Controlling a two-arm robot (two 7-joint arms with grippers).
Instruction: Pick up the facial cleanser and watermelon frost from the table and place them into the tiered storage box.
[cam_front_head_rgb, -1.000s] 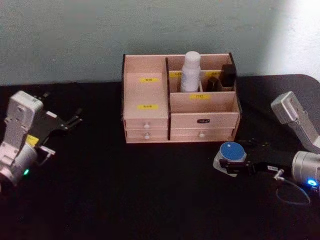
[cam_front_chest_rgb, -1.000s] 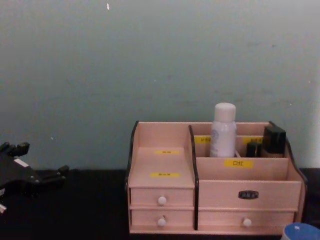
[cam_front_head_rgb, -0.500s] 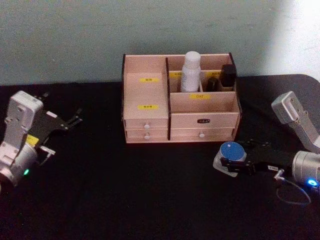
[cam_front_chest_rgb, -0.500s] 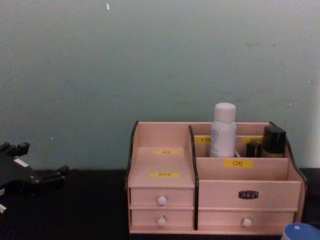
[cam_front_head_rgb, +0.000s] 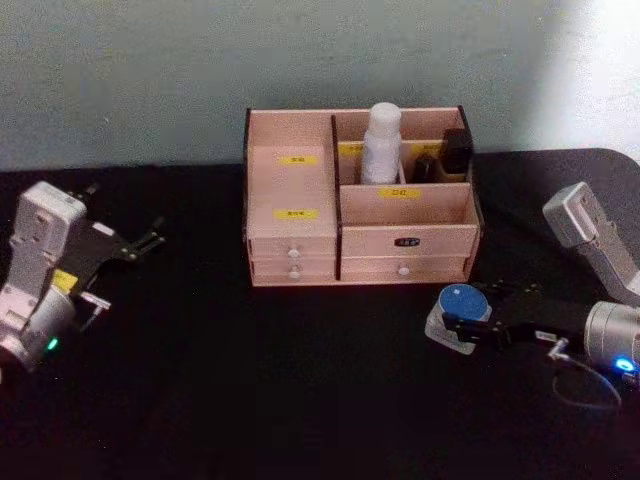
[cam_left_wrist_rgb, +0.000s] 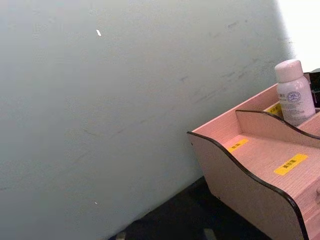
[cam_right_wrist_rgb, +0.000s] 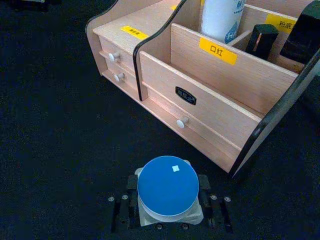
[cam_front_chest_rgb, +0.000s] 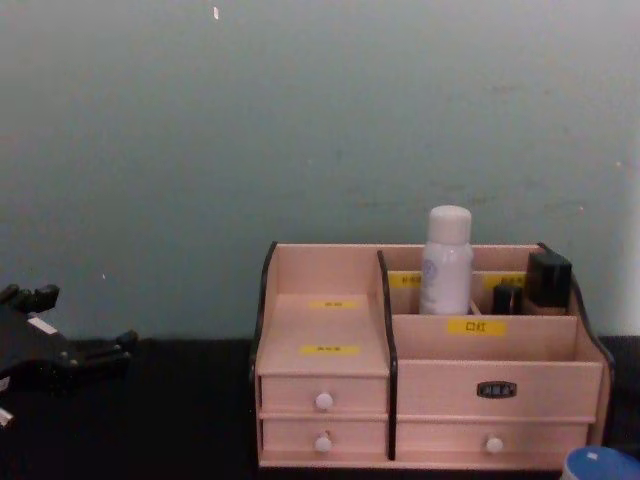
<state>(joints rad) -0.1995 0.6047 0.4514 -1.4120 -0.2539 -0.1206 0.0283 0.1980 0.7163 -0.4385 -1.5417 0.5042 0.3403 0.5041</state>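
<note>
The jar (cam_right_wrist_rgb: 168, 187) with the blue lid stands on the black table (cam_front_head_rgb: 300, 390), at about 4 o'clock from the storage box (cam_front_head_rgb: 300, 190). It is near the front right corner of the box and does not touch it. The right gripper (cam_front_head_rgb: 457, 327) reaches in from 3 o'clock, low over the table, with one finger on each side of the jar. In the right wrist view the pads (cam_right_wrist_rgb: 124, 209) seem to lie against the glass below the lid. I judge therefore that the gripper is closed on the jar, but I cannot tell how firm the squeeze is. The jar rests on the table and is not lifted.

The white bottle (cam_front_head_rgb: 381, 142) stands upright in a back compartment of the box, toward 12 o'clock, with small dark bottles (cam_front_head_rgb: 457, 150) in the compartments beside it. It seems that only the jar remains to be placed.

The jar is short and wide, so it is probably light and does not tip easily. Its glass is stiff but smooth, so it may slip, and it could break if it falls. The best hold is on the glass body under the lid, across its width. The lid is a poor place to hold, because it might turn or come off. A moderate squeeze and a gentle set-down should be enough.

The left gripper (cam_front_head_rgb: 130, 225) is parked at 9 o'clock, its fingers spread and holding nothing.
</note>
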